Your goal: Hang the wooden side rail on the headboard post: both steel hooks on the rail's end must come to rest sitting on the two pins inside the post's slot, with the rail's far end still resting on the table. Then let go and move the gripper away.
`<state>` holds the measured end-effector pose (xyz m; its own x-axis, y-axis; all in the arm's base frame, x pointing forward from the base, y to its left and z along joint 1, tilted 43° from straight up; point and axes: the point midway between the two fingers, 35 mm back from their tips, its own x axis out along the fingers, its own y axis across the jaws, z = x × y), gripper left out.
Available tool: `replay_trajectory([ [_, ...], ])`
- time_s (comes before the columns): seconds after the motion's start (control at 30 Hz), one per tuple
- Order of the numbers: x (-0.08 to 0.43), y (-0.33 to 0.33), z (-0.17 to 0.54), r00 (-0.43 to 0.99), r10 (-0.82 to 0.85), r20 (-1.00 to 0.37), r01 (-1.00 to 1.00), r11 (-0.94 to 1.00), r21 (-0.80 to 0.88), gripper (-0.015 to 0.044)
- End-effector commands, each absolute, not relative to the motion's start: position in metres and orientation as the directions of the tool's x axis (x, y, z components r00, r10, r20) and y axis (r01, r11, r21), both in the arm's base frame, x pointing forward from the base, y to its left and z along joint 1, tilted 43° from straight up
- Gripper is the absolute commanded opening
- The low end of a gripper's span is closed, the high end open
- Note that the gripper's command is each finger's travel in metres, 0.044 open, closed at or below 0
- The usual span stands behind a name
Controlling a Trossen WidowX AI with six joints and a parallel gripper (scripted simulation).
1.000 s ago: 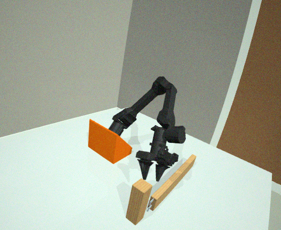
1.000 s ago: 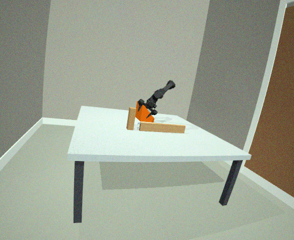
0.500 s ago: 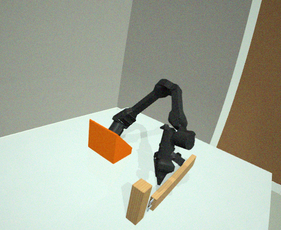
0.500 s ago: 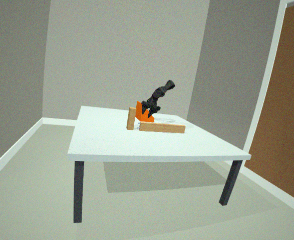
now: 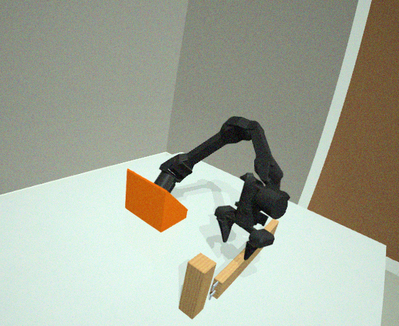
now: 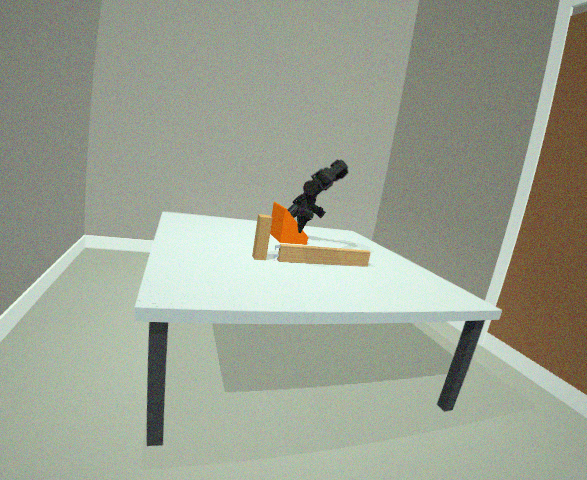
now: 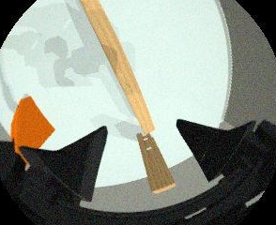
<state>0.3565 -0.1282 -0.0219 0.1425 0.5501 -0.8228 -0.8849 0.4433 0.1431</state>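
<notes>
The wooden side rail [image 5: 232, 269] [image 6: 324, 255] [image 7: 124, 70] lies along the table on its narrow edge. Its steel hooks [image 5: 215, 285] [image 6: 278, 246] point at the headboard post, with a small gap between. The post [image 5: 196, 287] [image 6: 261, 237] [image 7: 158, 171] stands upright; two small bright marks show on its rail-facing side in the wrist view, low down. My gripper [image 5: 235, 250] [image 7: 144, 126] is open and empty, above the table and the rail. In the wrist view the rail's hook end appears between the fingertips. The fingers' exact height above the rail is hard to tell.
An orange wedge-shaped block [image 5: 143, 200] [image 6: 285, 227] [image 7: 32, 127] stands on the white table [image 5: 69, 263] [image 6: 205, 289] near the arm's base. The post stands beyond the rail's hook end. Walls rise behind the table.
</notes>
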Motion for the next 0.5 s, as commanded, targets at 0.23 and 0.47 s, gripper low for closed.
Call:
replay_trajectory([
  [0.23,0.366,-0.122,-0.006,0.114,0.667,-0.737,-0.989,0.148,-0.019,0.0440],
  [0.47,0.369,-0.108,-0.022,0.114,0.667,-0.736,-0.989,0.148,-0.019,0.0440],
])
